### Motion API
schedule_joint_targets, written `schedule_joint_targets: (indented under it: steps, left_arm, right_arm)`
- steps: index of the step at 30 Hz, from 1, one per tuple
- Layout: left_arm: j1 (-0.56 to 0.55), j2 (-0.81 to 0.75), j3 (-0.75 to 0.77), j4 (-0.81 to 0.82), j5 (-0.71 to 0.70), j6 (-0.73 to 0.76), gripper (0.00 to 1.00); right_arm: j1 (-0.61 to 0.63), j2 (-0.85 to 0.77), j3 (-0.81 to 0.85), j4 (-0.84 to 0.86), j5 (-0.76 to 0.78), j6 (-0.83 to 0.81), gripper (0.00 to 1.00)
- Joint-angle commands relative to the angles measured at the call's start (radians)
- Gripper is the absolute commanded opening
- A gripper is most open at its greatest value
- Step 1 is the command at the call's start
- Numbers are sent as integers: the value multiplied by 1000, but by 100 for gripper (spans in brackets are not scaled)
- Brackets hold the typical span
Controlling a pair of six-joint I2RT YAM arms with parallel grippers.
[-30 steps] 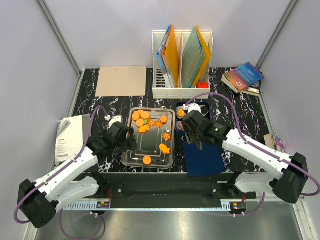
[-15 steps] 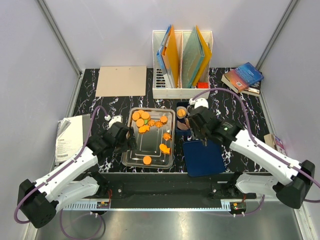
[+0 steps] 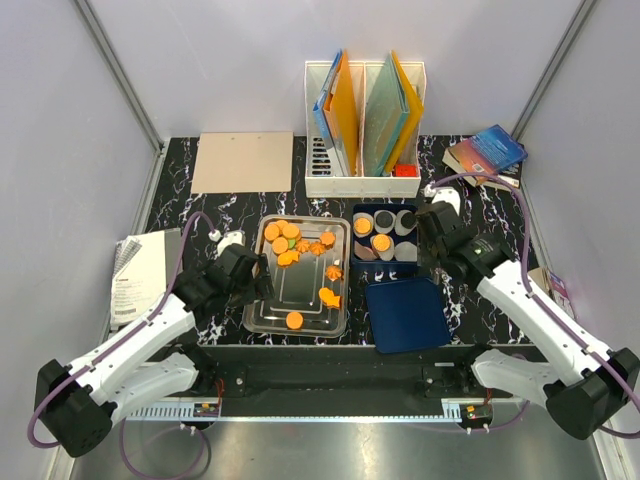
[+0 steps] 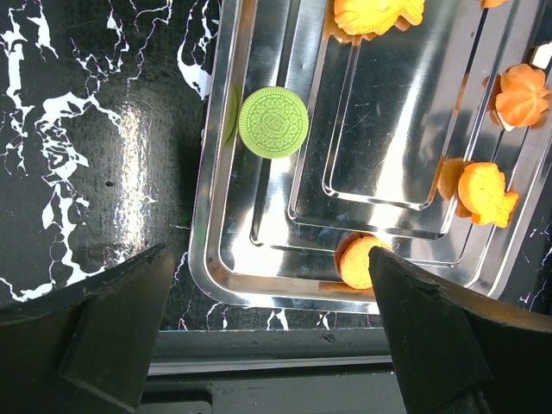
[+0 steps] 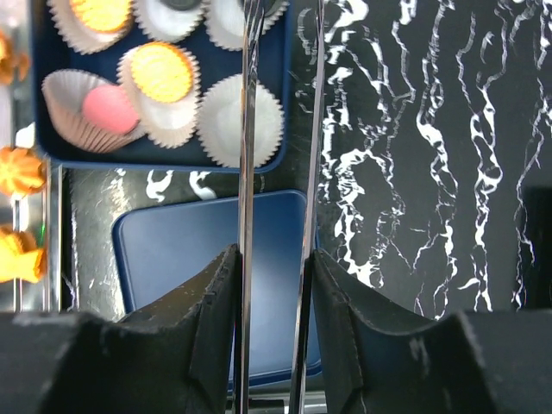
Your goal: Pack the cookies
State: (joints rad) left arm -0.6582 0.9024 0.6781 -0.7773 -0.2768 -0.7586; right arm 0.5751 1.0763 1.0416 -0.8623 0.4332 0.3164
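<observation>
Several orange cookies lie on a steel tray. The left wrist view shows a green cookie and orange ones on the tray. My left gripper is open and empty above the tray's near left corner. My right gripper is shut on metal tongs, blades apart, by the right edge of the blue box. The box holds paper cups, some with an orange cookie or a pink one.
The blue lid lies in front of the box. A white file holder with folders stands behind it, beside a cardboard sheet. Books lie at the back right and papers at the left.
My right arm has swung right and back with the tongs, from over the box's middle to its right edge, uncovering the cups. The left arm has not moved.
</observation>
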Motion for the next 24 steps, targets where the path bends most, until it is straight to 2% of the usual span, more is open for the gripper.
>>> schedule_joint_targets:
  steps: [1,6,11,15,24]
  left_arm:
    - [-4,-25,21,10,-2,-2,99]
    - [-4,-31,20,15,5,-1,99]
    - [-4,-34,18,24,21,5,99]
    - [-4,-46,18,30,30,7,99]
    - [-4,-106,8,35,39,2,99]
  right_arm:
    - [-86,-7,-15,35,26,46,43]
    - [-266,2,-77,123,-36,116,43]
    - [-415,105,-126,228,-134,196,45]
    - [-463,238,-120,284,-194,280,45]
    - [-553,509,-14,347,-166,326,45]
